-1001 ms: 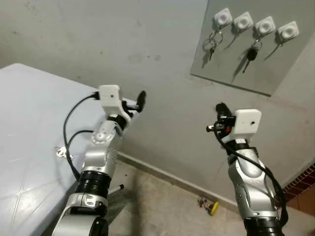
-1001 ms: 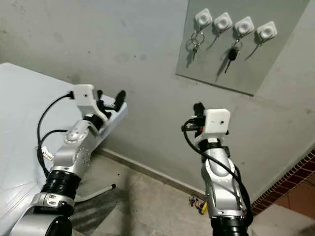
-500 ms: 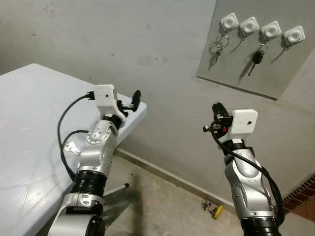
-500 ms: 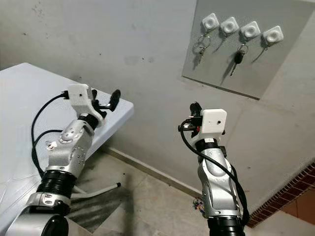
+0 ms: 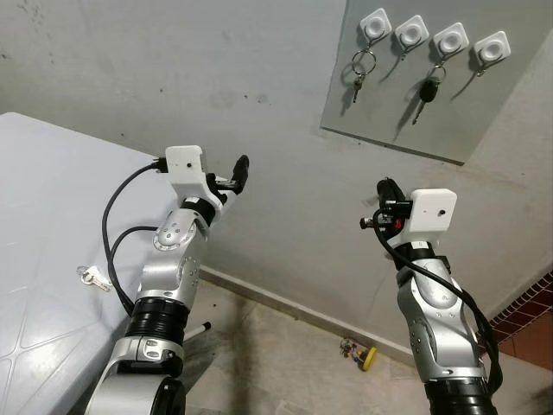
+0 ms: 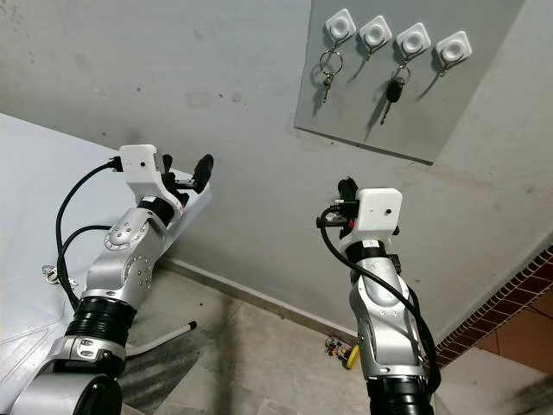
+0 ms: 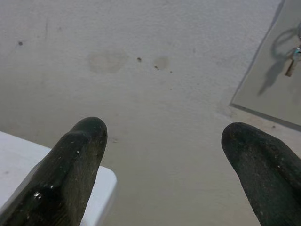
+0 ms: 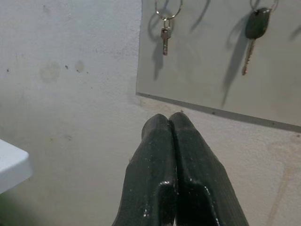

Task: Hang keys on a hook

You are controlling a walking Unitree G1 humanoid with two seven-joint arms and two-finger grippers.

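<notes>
A small bunch of keys point(image 5: 93, 277) lies on the white table point(image 5: 52, 199) at my left, beside the left arm. On the wall up right hangs a grey board point(image 5: 449, 121) with a row of white hooks point(image 5: 451, 39). A silver key ring point(image 5: 359, 69) hangs from the leftmost hook and a black car key point(image 5: 423, 91) from the third. My left gripper point(image 5: 232, 175) is raised toward the wall, open and empty. My right gripper point(image 5: 386, 192) is raised below the board, shut with nothing between its fingers point(image 8: 160, 141).
The table's corner point(image 7: 101, 188) juts out just under the left gripper. On the tiled floor by the wall lies a small yellow object point(image 5: 363, 353). A table leg point(image 5: 200, 328) shows below the left arm. Red brick point(image 5: 527, 303) edges the right side.
The whole picture has shifted with the camera. Both arms hold the same raised pose, and neither gripper's fingers have changed.
</notes>
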